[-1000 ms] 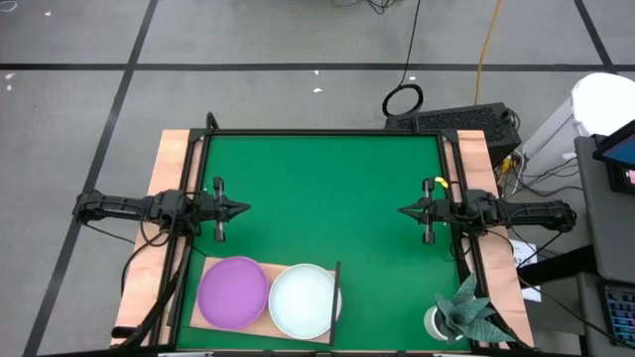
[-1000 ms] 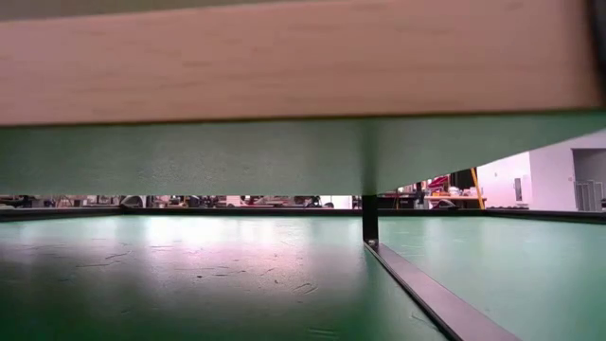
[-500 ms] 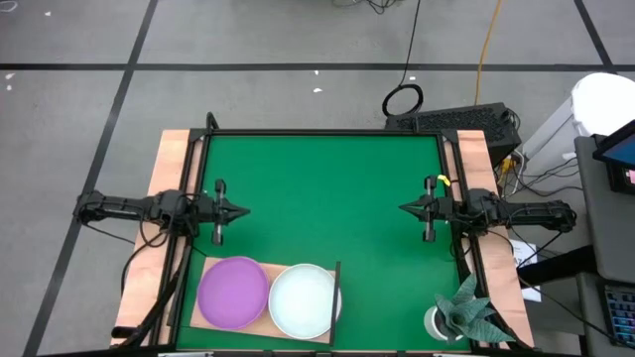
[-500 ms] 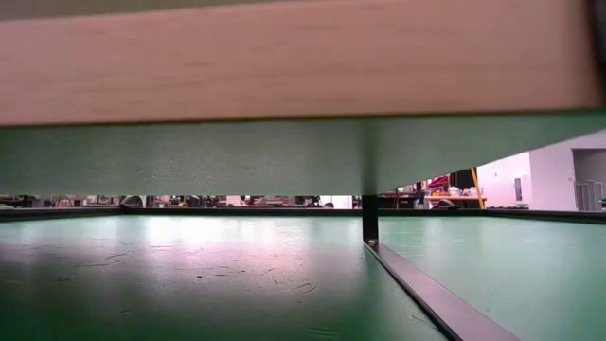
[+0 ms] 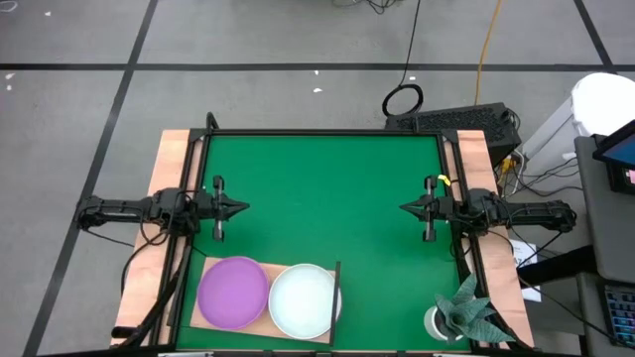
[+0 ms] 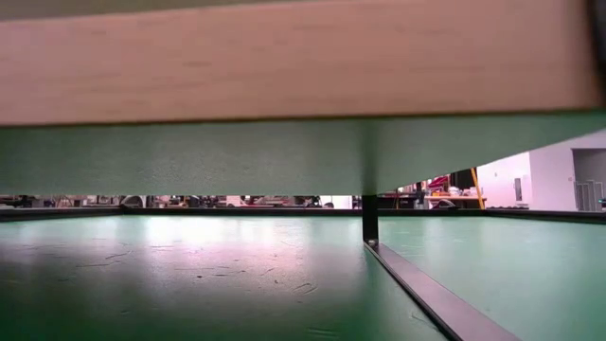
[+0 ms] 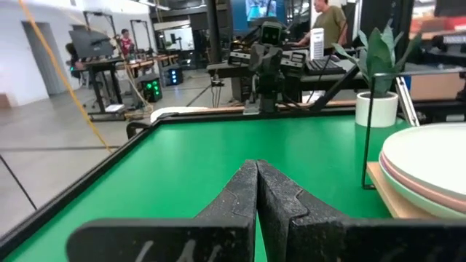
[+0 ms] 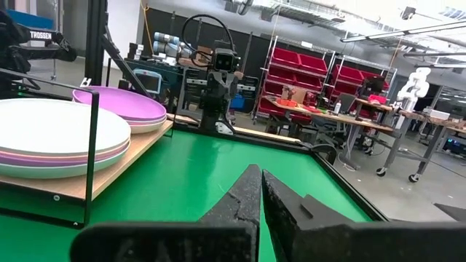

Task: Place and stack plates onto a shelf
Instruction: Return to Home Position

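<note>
Both arms sit at the sides of the green mat (image 5: 327,188), facing each other. The left gripper (image 5: 241,208) and the right gripper (image 5: 402,208) each have their jaws pressed together, holding nothing. In the high view the wooden shelf (image 5: 206,265) lies at the mat's lower edge with two stacks. A purple plate (image 5: 233,292) tops the left one and a white plate (image 5: 303,300) the right, beside the dark upright (image 5: 338,288).
</note>
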